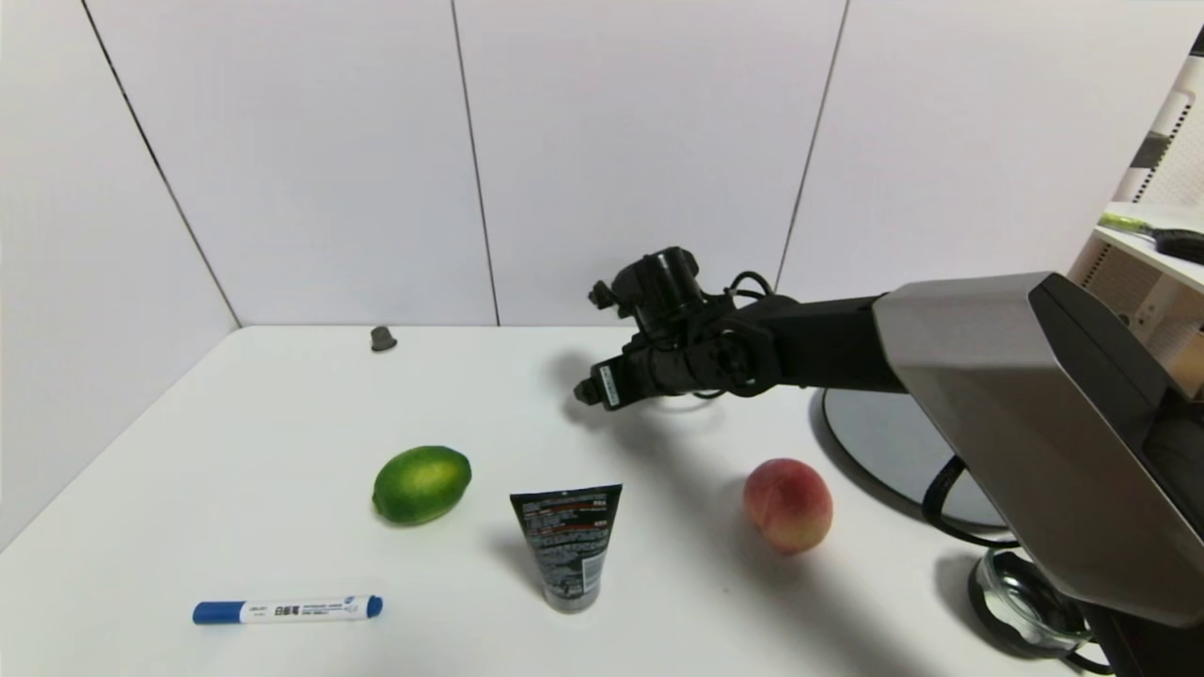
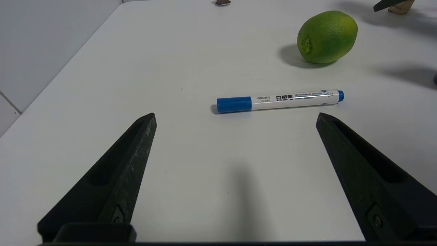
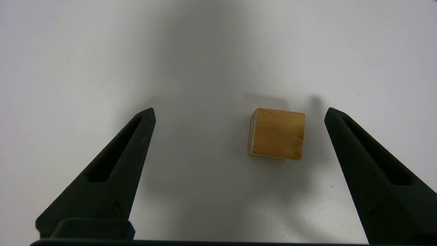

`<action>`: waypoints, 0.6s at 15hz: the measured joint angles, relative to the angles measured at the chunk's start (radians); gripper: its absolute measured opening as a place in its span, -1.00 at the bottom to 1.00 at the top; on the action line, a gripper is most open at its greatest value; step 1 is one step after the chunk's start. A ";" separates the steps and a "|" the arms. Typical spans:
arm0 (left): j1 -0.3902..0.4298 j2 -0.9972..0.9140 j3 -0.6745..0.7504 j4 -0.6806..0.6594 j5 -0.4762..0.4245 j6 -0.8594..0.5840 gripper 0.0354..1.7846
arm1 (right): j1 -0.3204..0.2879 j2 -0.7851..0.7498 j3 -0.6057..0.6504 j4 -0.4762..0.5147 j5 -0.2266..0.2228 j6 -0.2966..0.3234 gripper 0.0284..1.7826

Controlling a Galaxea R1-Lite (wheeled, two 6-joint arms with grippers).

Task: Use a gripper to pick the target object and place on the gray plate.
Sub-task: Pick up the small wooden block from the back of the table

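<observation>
The tan-brown wooden cube (image 3: 277,134) lies on the white table between the open fingers of my right gripper (image 3: 239,110), nearer one finger, touching neither. In the head view the right gripper (image 1: 591,390) hangs over the back middle of the table and hides the cube. The cube also shows far off in the left wrist view (image 2: 397,8). The gray plate (image 1: 894,451) lies at the right, partly behind my right arm. My left gripper (image 2: 235,116) is open and empty, low over the table near the marker.
A lime (image 1: 421,483), a black tube (image 1: 564,545), a peach (image 1: 788,504) and a blue-capped marker (image 1: 287,610) lie in front. A dark gray cap (image 1: 383,338) stands at the back. A glass cup (image 1: 1025,592) sits at the front right.
</observation>
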State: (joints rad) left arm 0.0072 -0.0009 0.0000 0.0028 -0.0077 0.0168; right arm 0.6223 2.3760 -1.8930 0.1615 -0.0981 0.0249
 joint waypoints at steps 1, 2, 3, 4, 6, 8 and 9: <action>0.000 0.000 0.000 0.000 0.000 0.000 0.89 | 0.000 0.003 0.001 0.000 0.000 0.000 0.77; 0.000 0.000 0.000 0.000 0.000 0.000 0.89 | -0.001 0.006 0.001 0.002 0.000 -0.001 0.57; 0.000 0.000 0.000 0.000 0.000 0.000 0.89 | -0.002 0.010 0.001 0.002 -0.001 -0.001 0.40; 0.000 0.000 0.000 0.000 0.000 0.000 0.89 | -0.001 0.013 0.001 0.001 -0.001 -0.002 0.24; 0.000 0.000 0.000 0.000 0.000 0.000 0.89 | -0.001 0.018 0.001 -0.004 0.000 -0.002 -0.02; 0.000 0.000 0.000 0.000 0.000 0.000 0.89 | -0.001 0.022 0.001 -0.005 -0.001 -0.002 -0.35; 0.000 0.000 0.000 0.000 0.000 0.000 0.89 | -0.001 0.023 0.001 -0.004 -0.001 -0.002 -0.57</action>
State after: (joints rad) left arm 0.0072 -0.0009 0.0000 0.0028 -0.0077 0.0168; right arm 0.6209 2.3991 -1.8915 0.1572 -0.0989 0.0230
